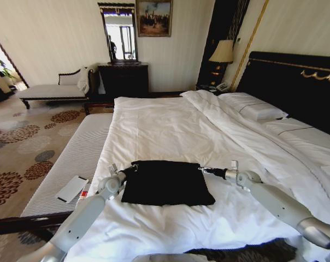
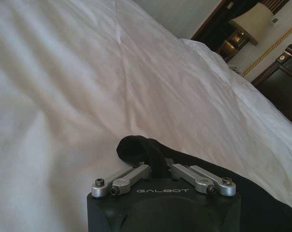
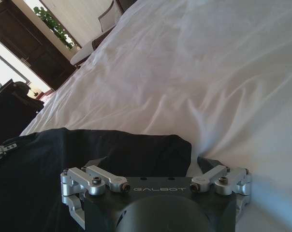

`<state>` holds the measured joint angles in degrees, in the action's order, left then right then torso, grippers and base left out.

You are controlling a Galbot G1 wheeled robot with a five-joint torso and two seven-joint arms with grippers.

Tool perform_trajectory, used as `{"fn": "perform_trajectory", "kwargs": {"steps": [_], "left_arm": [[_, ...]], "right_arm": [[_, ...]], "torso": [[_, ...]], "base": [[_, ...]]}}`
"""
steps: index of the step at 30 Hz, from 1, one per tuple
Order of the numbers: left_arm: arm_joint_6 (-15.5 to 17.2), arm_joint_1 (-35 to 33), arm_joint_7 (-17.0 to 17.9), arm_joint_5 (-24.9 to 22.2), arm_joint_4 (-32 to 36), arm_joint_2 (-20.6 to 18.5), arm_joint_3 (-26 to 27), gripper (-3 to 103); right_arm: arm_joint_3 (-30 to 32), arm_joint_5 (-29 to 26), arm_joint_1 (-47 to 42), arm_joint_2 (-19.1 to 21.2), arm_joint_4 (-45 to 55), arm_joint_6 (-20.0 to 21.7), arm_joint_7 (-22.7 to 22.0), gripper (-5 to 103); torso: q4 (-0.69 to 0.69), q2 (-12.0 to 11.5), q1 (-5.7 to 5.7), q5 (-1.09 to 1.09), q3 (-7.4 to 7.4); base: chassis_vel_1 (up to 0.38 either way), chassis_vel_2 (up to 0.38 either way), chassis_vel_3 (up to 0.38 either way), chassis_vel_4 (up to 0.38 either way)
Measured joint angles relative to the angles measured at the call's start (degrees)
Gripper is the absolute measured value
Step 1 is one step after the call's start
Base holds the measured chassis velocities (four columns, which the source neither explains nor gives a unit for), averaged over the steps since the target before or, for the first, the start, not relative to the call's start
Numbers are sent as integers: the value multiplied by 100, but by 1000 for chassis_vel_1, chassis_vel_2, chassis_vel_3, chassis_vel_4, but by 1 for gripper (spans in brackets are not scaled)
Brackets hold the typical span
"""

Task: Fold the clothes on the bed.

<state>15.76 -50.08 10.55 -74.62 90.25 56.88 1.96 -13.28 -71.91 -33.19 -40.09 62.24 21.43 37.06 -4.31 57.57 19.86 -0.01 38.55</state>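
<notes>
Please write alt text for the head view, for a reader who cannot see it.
A folded black T-shirt lies on a white bed, with the left gripper at its left corner and the right gripper at its right.

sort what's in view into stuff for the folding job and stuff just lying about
For the job:
black T-shirt, folded into a rectangle
bed beneath it
left gripper, shut on the T-shirt's far left corner
right gripper, at its far right corner

Lying about:
pillows
bedside lamp
chaise lounge
dark dresser

High head view, low wrist close-ups
</notes>
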Motion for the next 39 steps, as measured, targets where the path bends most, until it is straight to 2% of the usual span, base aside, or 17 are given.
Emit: {"fn": "perform_trajectory", "kwargs": {"steps": [6, 7, 9, 13, 14, 16, 18, 21, 23, 24, 25, 28, 31, 33, 34, 35, 39], "left_arm": [[0, -30, -12, -9, 60, -69, 14, 2], [0, -36, -13, -12, 66, -77, 19, 2], [0, -42, -17, -15, 67, -84, 21, 2], [0, -55, -29, -13, 68, -89, 16, 2], [0, -55, -29, -13, 68, -89, 16, 2], [-4, -60, -35, -8, 72, -90, 7, 2], [-6, -59, -35, -7, 73, -90, 3, 2], [-8, -51, -32, -5, 85, -98, -6, 2], [-8, -51, -31, -5, 89, -101, -7, 2], [-11, -61, -28, -1, 108, -109, -7, 2], [-11, -63, -28, 0, 112, -110, -7, 2], [-25, -79, -26, 41, 138, -122, -10, 2], [-31, -83, -20, 46, 169, -126, -11, 2], [-33, -87, -14, 47, 223, -139, -11, 2], [-33, -87, -14, 47, 223, -139, -11, 2], [-33, -86, -12, 47, 233, -140, -11, 2], [-41, -87, 14, 65, 236, -111, -14, 2]], "right_arm": [[-120, 56, 92, -114, -79, -1, 0, 100], [-130, 78, 100, -131, -91, -2, -7, 103], [-145, 101, 108, -157, -109, -4, -20, 100], [-172, 173, 119, -184, -113, -23, 102, 79], [-172, 173, 119, -184, -113, -23, 102, 79], [-193, 199, 128, -185, -95, -36, 175, 68], [-197, 206, 134, -185, -95, -49, 202, 68], [-197, 216, 139, -171, -98, -79, 247, 52], [-195, 218, 137, -166, -96, -83, 248, 52], [-166, 232, 115, -152, -72, -97, 251, 42], [-158, 234, 110, -150, -68, -99, 251, 42], [-66, 258, 56, -140, -14, -145, 256, 25], [-19, 268, 32, -138, 21, -158, 257, 20], [45, 272, -5, -129, 87, -167, 254, 9], [45, 272, -5, -129, 87, -167, 254, 9], [65, 275, -17, -124, 109, -168, 254, 4], [140, 283, -57, -110, 138, -174, 259, 2]], "torso": [[0, 0, 0, 0, 0], [-1, 0, 0, 0, 0], [-1, 0, 0, 0, 0], [-1, 0, 0, 1, 0], [-1, 0, 0, 1, 0], [0, 0, 0, 1, 0], [0, 0, 0, 1, 0], [0, 0, 0, 2, 0], [0, 0, 0, 2, 0], [0, 0, 0, 1, 0], [0, 0, 0, 2, 0], [0, 0, 0, 1, 0], [0, 0, 0, 1, 0], [0, 0, 0, 2, 0], [0, 0, 0, 2, 0], [0, 0, 0, 2, 0], [0, 0, 0, 1, 0]], "base": [[0, 0, 0, 0], [0, 0, 0, 0], [0, 0, 0, 0], [0, 0, 0, 0], [0, 0, 0, 0], [0, 0, 0, 0], [0, 0, 0, 0], [0, 0, 0, 0], [0, 0, 0, 0], [0, 0, 0, 0], [0, 0, 0, 0], [0, 0, 0, 0], [0, 0, 0, 0], [0, 0, 0, 0], [0, 0, 0, 0], [0, 0, 0, 0], [0, 0, 0, 0]]}}
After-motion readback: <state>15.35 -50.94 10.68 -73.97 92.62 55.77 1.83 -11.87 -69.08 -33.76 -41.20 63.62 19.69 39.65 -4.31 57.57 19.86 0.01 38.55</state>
